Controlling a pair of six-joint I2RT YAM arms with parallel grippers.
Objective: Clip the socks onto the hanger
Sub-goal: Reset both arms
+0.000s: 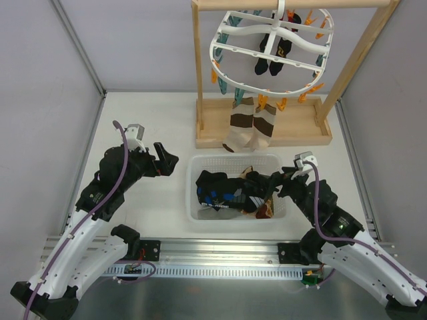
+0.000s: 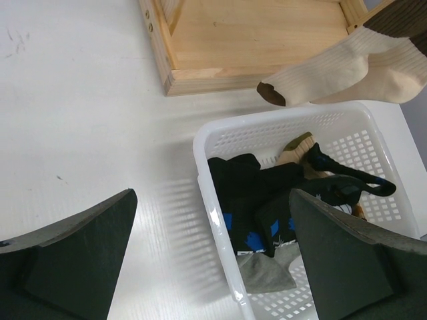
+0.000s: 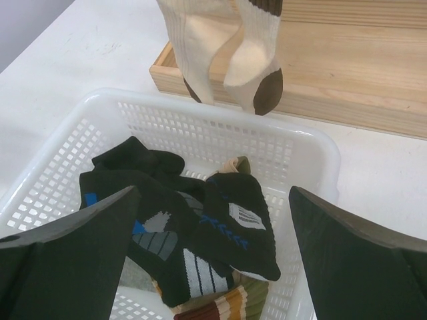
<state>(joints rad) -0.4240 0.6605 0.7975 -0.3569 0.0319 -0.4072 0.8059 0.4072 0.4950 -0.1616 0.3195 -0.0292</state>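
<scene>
We hold both pincers wide and empty, left gripper (image 1: 166, 163) over the table left of the white basket (image 1: 235, 159) of socks (image 1: 223, 190), right gripper (image 1: 262, 185) above its right half, the hanger (image 1: 270, 50) hung far behind with two banded socks (image 1: 250, 127) dangling from it.

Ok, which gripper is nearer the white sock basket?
Right. The right gripper hangs over the right half of the basket, above the socks; the left gripper is outside, beyond its left wall.

A robotics lab cell here: white worktop (image 1: 143, 127) walled by grey panels (image 1: 40, 87), two arms (image 1: 100, 193) bolted to a rail (image 1: 220, 252) at six o'clock.
</scene>
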